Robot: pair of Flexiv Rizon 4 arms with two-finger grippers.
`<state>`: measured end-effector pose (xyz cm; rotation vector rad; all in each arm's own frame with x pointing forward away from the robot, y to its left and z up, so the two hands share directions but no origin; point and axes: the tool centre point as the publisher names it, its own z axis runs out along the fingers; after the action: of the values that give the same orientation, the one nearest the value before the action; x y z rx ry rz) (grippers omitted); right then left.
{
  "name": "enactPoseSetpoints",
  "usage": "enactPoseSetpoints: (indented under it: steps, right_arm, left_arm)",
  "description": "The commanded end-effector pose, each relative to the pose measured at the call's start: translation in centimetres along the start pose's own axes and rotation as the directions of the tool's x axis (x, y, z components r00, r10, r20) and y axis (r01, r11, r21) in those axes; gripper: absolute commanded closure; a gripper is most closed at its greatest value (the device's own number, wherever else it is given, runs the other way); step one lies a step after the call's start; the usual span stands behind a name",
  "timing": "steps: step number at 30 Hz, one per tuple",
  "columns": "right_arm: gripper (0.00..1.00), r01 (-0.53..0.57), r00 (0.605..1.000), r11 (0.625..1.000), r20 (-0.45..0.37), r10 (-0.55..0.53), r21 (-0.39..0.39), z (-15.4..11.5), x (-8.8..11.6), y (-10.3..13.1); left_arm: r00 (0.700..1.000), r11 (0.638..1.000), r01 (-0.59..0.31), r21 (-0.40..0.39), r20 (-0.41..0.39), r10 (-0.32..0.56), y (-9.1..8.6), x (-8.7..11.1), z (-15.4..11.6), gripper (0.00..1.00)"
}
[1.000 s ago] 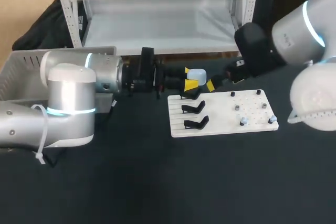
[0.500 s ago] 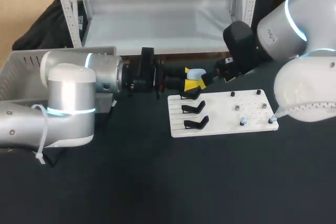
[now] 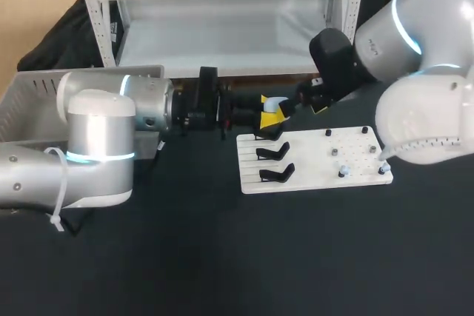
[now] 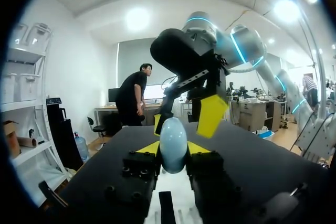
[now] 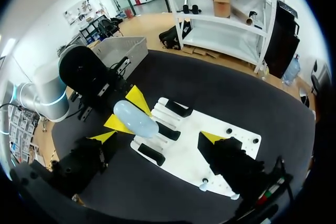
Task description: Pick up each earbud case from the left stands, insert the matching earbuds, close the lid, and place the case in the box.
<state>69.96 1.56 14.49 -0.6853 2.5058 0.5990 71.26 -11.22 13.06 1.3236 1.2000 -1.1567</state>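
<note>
Two left fingers clamped on pale-blue earbud case, right fingers spread wide, close by.

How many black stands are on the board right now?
3, in a column on the white board: far stand by the left gripper holding the earbud case, middle stand, near stand. All empty.

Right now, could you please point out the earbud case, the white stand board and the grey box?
earbud case (image 4: 173,142), left wrist view, its rounded front.
white stand board (image 3: 311,160), head view, its bare middle.
grey box (image 3: 31,105), head view, its wall.
</note>
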Motion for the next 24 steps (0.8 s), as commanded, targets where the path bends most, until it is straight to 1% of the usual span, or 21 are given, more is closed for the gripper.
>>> enactPoseSetpoints:
  steps: [1,24]
  right_arm:
    - [0.0,-0.009,1.0,1.0,0.0,0.009,0.006,0.29,-0.29,-0.27]
    - [0.0,-0.027,1.0,0.999,0.006,0.027,0.027,0.48,-0.71,-1.04]
  left_arm:
    - [1.0,1.0,-0.002,-0.007,0.0,0.002,-0.18,0.02,0.06,1.0]
    - [1.0,1.0,-0.002,-0.007,0.0,0.002,-0.18,0.02,0.06,1.0]
